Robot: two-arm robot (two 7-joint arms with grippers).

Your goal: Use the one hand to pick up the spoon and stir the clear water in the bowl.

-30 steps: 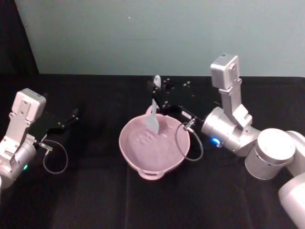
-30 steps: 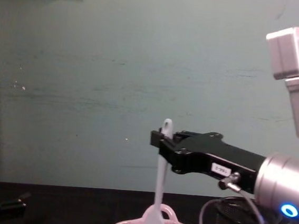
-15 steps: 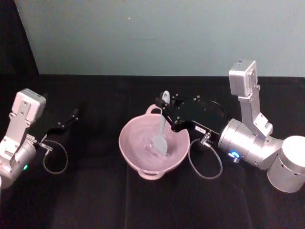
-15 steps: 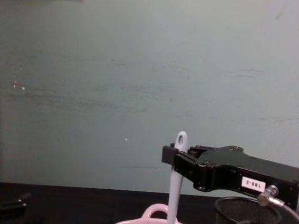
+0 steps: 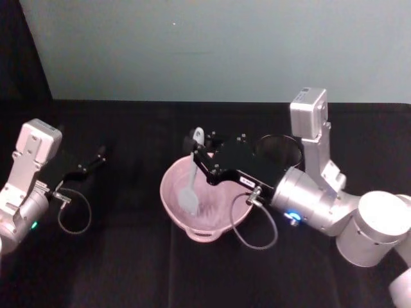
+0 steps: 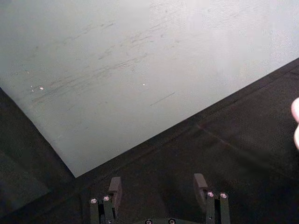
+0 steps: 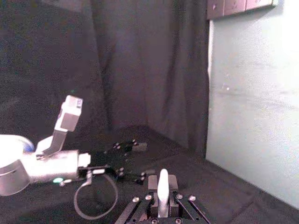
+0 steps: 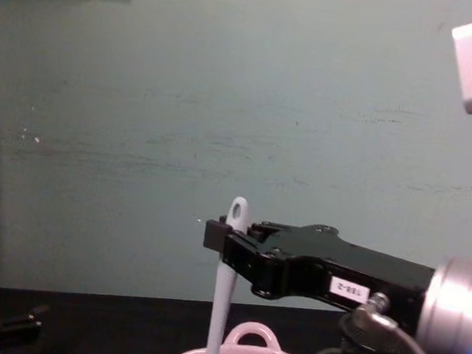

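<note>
Head view: right tool (image 5: 198,153) is clamped on the spoon (image 5: 191,183) high on the handle, just under the hole end. The blade is down inside the bowl (image 5: 168,192), toward its left side. I can't make out the water line from here, so blade depth is a guess, probably wetted. The step in hand is the stir itself. Left tool (image 5: 97,155) is parked over the tabletop (image 5: 128,256), well left of the bowl; leave it out of this. The cable (image 5: 253,232) loops down just beside the bowl's near-right rim, and the mesh cup (image 5: 281,146) sits right behind the right arm. Plan your circle so neither gets dragged

Left wrist view: left tool's fingers (image 6: 114,186) stand apart, nothing between them

Right wrist view: the spoon handle sits centred and straight in the right tool's grip, no visible skew. Don't regrip

Chest view: the spoon hangs near upright with a slight lean, its lower end dropping in front of the bowl's far rim just left of the loop handle (image 8: 250,336). You hold it at the very top, so a small wrist move swings the blade a lot:
- Make small slow circles from the arm
- Hold height constant
- Keep the blade off the wall and bottom and the shaft near vertical, so the bowl isn't shoved and nothing slops over
</note>
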